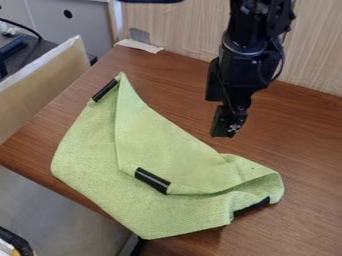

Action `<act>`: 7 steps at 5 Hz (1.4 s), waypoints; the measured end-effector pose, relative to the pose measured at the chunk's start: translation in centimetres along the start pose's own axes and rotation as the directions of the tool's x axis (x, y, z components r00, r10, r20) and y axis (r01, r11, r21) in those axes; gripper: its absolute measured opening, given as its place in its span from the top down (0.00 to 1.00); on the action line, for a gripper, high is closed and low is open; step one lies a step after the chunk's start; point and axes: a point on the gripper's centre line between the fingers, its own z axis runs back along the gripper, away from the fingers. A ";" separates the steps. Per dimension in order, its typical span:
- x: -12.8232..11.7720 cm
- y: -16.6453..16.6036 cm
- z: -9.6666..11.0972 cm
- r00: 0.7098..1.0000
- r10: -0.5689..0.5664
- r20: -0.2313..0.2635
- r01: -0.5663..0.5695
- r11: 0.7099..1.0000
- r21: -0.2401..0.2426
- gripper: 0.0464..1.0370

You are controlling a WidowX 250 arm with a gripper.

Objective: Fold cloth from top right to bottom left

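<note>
Brown wood makes the tabletop (304,155), with a tan board (41,87) by its left side. On it, the green cloth (93,160) lies partly folded, with a black strip (152,180) on its flap. Right of that flap hangs the black tool (226,129); I cannot tell if it is wide or narrow.

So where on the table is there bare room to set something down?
Bare wood shows on the table right of the cloth and pincer, back to the wall. A narrower patch lies between the pincer and the folded cloth. It's crowded lower left, where the cloth reaches the table's edge.
</note>
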 end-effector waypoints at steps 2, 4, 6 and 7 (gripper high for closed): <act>-1.3 -0.7 -0.4 0.997 0.043 -0.064 -0.044 0.999 -0.018 0.04; -6.0 -0.9 -0.4 0.971 0.218 -0.099 -0.222 0.975 -0.032 0.04; -9.6 -1.2 -4.9 0.955 0.293 -0.053 -0.297 0.936 -0.189 0.04; -10.4 -1.3 -6.8 0.949 0.309 -0.069 -0.316 0.923 -0.217 0.04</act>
